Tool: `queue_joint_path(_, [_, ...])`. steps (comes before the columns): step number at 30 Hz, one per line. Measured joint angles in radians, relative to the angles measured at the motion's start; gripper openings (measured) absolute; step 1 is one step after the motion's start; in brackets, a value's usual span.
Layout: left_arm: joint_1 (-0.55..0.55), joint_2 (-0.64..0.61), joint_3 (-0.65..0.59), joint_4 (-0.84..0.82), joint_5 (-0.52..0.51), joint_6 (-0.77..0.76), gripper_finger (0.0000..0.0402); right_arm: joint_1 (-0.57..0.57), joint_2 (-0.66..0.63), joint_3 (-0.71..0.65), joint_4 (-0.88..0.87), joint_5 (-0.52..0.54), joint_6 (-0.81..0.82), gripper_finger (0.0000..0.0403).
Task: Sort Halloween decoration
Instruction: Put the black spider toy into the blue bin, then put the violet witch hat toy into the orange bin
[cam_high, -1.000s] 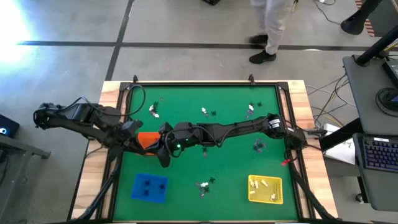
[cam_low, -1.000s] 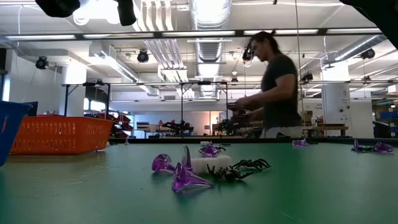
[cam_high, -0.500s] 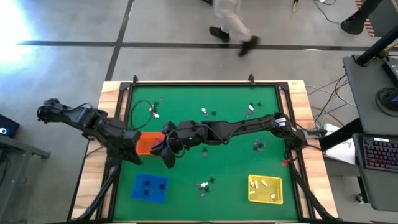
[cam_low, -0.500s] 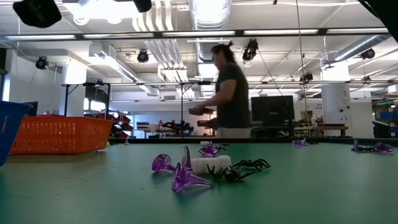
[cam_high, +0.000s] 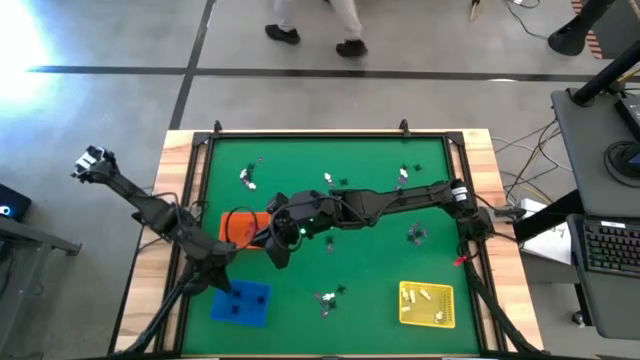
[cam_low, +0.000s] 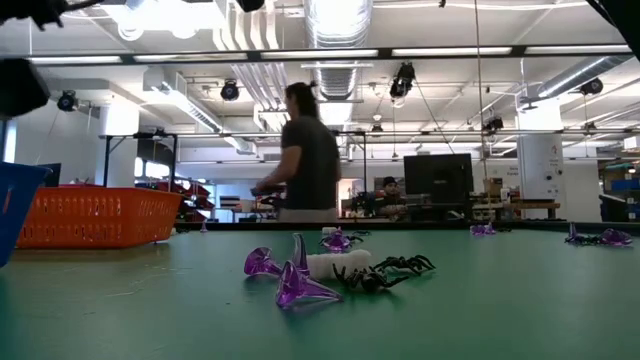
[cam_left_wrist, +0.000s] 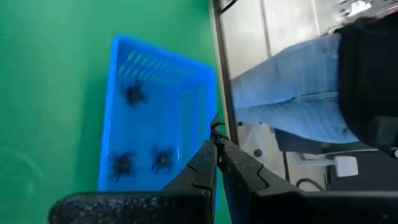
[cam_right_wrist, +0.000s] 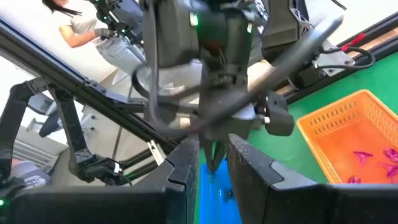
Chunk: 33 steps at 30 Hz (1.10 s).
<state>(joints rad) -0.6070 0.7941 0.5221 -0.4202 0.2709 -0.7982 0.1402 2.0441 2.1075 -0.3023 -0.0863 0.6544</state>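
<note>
While the left gripper pinched a black spider above the blue tray, the right gripper hung part open, empty. The trinket likely was light and springy; its body offered the best hold.

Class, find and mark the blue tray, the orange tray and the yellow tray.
blue tray (cam_high: 262, 310), high view, bare floor near its right edge
orange tray (cam_high: 236, 228), high view, its floor
yellow tray (cam_high: 407, 315), high view, bare lower-left floor

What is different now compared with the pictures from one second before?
The left pincer, shut on a black trinket, swung from the orange tray to the blue tray. The right pincer shifted slightly. A person behind walked on. Trays and loose trinkets stayed.
</note>
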Motion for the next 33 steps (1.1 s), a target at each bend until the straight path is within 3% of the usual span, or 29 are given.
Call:
queue_joint_path(17, [-0.010,0.075,-0.063,0.055,-0.001,-0.016,0.0002,0.004,0.000,0.000,-0.074,0.000,0.000,0.0073])
queue_joint_path(33, [-0.010,0.124,-0.063,0.104,0.000,-0.034,0.0082,0.004,-0.012,0.000,-0.174,0.000,-0.019,0.0073])
